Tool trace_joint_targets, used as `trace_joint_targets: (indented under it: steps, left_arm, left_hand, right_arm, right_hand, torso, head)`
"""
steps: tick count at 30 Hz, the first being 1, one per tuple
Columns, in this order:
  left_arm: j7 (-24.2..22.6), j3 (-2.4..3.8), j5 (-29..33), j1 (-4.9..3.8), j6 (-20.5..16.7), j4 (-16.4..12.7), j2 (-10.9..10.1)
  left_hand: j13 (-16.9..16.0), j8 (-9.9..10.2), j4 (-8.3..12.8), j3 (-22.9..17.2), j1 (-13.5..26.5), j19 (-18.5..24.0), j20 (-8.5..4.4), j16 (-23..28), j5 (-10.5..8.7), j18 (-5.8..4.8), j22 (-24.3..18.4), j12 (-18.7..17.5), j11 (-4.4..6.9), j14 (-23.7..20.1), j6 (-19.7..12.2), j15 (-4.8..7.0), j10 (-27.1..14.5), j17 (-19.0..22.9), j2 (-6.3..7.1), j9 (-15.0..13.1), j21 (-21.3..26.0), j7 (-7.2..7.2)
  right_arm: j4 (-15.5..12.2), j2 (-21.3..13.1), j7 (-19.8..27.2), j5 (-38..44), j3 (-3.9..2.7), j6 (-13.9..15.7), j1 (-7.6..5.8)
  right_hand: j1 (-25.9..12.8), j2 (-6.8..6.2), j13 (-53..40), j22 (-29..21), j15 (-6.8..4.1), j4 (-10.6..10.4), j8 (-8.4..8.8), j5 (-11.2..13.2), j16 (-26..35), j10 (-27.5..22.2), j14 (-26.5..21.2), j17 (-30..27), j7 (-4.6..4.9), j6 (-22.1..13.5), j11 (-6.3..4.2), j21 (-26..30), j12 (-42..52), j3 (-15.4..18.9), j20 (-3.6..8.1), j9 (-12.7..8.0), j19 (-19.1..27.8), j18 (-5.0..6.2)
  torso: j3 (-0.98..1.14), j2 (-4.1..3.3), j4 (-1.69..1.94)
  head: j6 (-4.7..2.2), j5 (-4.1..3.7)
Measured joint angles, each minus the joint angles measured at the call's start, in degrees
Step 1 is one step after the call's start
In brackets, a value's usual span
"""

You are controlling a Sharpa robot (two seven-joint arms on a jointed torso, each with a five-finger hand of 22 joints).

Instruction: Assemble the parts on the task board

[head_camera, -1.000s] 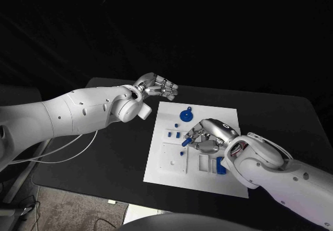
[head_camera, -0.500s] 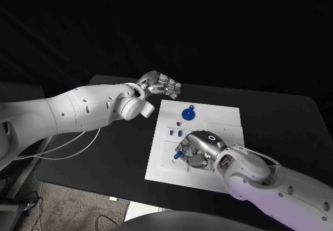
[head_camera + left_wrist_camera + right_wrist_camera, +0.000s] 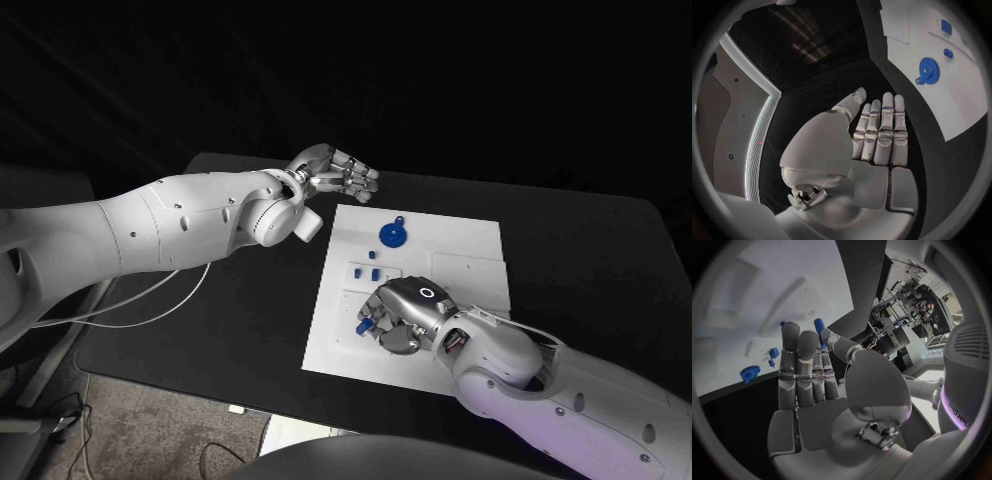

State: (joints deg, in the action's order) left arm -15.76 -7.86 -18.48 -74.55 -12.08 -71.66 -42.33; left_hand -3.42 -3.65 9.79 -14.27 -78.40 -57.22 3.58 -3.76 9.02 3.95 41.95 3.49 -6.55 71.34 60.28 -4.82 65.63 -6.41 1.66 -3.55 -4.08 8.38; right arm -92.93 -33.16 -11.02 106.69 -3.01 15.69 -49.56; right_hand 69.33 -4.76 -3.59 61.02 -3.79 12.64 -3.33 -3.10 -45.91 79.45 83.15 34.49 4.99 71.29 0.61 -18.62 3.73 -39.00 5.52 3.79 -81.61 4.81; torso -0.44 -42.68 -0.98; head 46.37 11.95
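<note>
Black table [image 3: 216,330] carries the white board [image 3: 476,240] in its middle, long side running away from the robot. Near the board's far end lies a blue gear [image 3: 392,235] with a small knob at its rim; the left wrist view shows it too [image 3: 928,70], with two smaller blue parts [image 3: 947,26] beyond it. Nearer in, a few small blue parts [image 3: 369,271] stand in slots near the board's left edge.

Left hand [image 3: 335,177] hovers off the board's far left corner, above the bare table, fingers [image 3: 879,130] straight and close together, thumb apart, nothing in it.

Right hand [image 3: 397,315] is low over the near half of the board, back of the hand up, fingers curled downward. A blue part [image 3: 365,326] shows at its fingertips; in the right wrist view a blue peg [image 3: 819,325] sticks out past the fingers [image 3: 798,365], apparently pinched against the thumb, though the contact itself is hard to make out
</note>
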Motion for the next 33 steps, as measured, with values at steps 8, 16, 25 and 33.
trace_joint_targets:
  steps: [8,16,25,33]
  left_arm:
    - [0.00,0.00,0.00,0.00,0.05,-0.03,-0.03]
    - [0.02,0.00,0.00,0.00,0.10,-0.05,-0.05]
    - [0.03,0.00,0.00,0.00,0.15,-0.07,-0.11]
    - [0.04,0.00,0.00,0.00,0.19,-0.09,-0.12]
  left_hand:
    - [0.00,0.00,0.00,0.00,0.00,0.00,0.00,0.00,0.00,0.00,0.00,0.00,0.00,0.00,0.00,0.00,0.00,0.01,0.00,0.00,0.00,0.00]
    - [0.00,0.00,0.00,0.00,0.00,0.00,0.00,0.00,0.00,0.00,-0.02,0.00,0.00,0.00,0.00,0.00,0.00,0.01,0.00,0.00,0.00,0.00]
    - [0.00,0.00,0.00,0.00,0.00,0.00,0.00,0.00,0.00,0.00,-0.09,0.00,0.00,0.00,0.00,0.00,0.00,0.01,0.00,0.00,0.00,0.00]
    - [0.00,0.00,0.00,0.00,0.00,0.00,0.00,0.00,0.00,0.00,-0.08,0.00,0.00,0.00,0.00,0.00,0.00,0.02,0.00,0.00,0.00,0.00]
  right_arm:
    - [1.22,0.79,-0.27,1.39,0.20,-0.03,0.31]
    - [2.06,1.25,-0.55,2.21,0.23,-0.17,0.45]
    - [2.81,1.37,-0.92,2.84,0.29,-0.52,0.70]
    - [3.14,1.50,-1.11,3.20,0.32,-0.83,0.72]
  right_hand:
    - [0.00,0.00,0.00,0.03,0.00,0.00,-0.04,0.01,0.00,0.00,0.00,0.01,0.00,0.00,0.00,0.00,0.00,0.00,-0.01,0.00,0.00,0.00]
    - [-0.01,-0.01,0.00,0.27,0.01,0.00,-0.06,0.05,0.00,-0.01,0.00,0.13,0.01,0.01,0.00,0.00,0.00,0.00,-0.01,0.00,0.01,-0.01]
    - [0.15,-0.17,0.00,0.44,0.01,0.16,-0.09,0.05,0.00,-0.01,-0.01,0.20,0.02,0.02,0.00,0.00,0.00,-0.15,-0.01,0.00,0.01,-0.01]
    - [0.37,-0.40,-0.01,0.44,0.01,0.00,-0.14,0.21,0.00,-0.01,-0.01,0.20,-0.03,0.09,0.00,0.00,0.00,-0.31,-0.02,0.00,0.01,-0.01]
  torso:
    - [0.01,0.00,0.00]
    - [0.03,0.02,-0.05]
    - [0.03,0.04,-0.07]
    - [0.03,0.05,-0.10]
  head:
    - [0.20,0.07]
    - [0.21,-0.14]
    - [0.31,-0.36]
    - [0.42,-0.30]
